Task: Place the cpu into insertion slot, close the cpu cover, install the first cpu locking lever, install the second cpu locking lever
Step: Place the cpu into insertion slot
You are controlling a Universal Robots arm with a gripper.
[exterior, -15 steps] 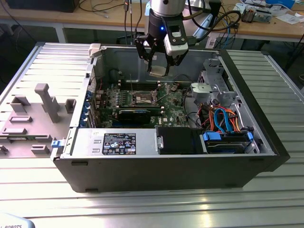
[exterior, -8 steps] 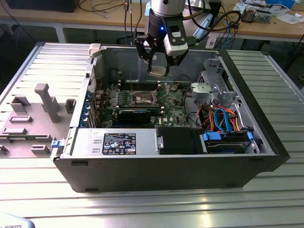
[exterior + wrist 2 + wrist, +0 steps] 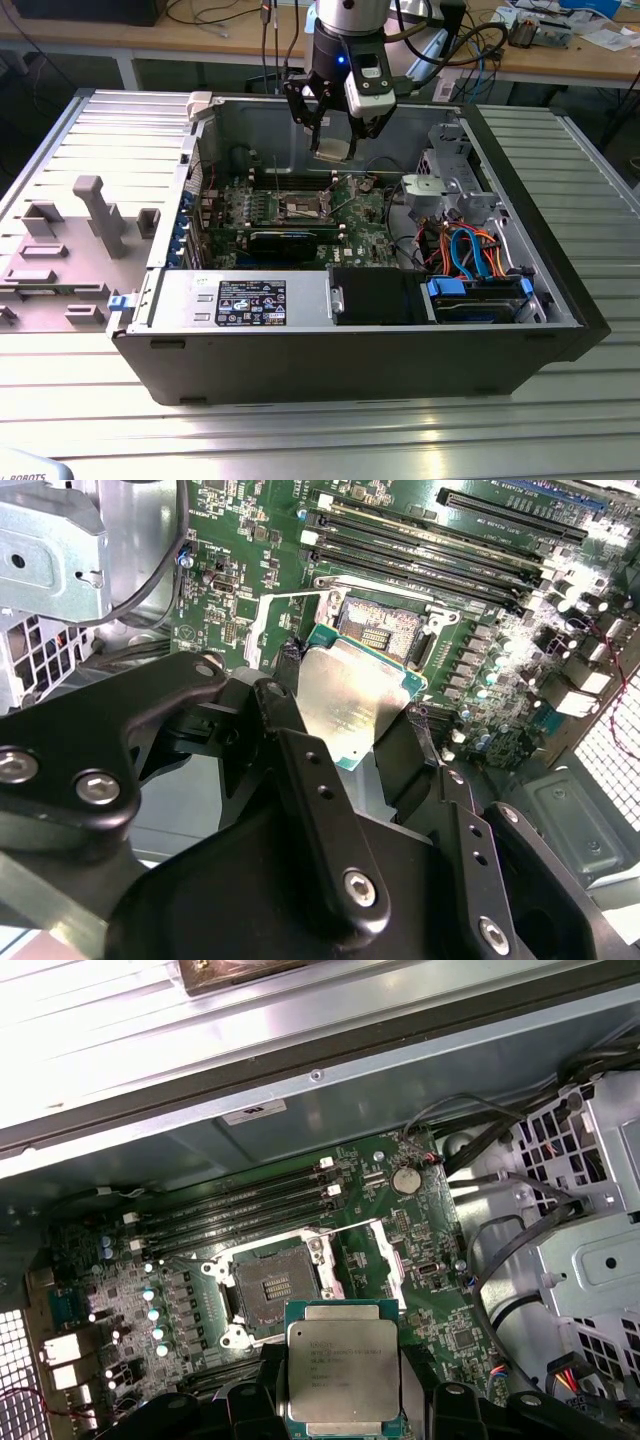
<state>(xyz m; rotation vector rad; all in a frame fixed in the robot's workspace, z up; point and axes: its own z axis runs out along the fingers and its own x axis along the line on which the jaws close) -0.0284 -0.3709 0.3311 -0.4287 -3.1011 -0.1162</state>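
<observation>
One big table (image 3: 300, 430) carries the open computer case (image 3: 330, 370), and down inside we've got the green board (image 3: 365, 215) with its socket (image 3: 275, 1280) bare and uncovered. The tool (image 3: 337, 132) is clamped on the chip (image 3: 340, 1375) by its opposite edges, holding it in the air above the board, apart from the socket. We'd call it light, stiff, a bit slick and easy to damage underneath, so edges-only looks right, no pressing the flat faces.
</observation>
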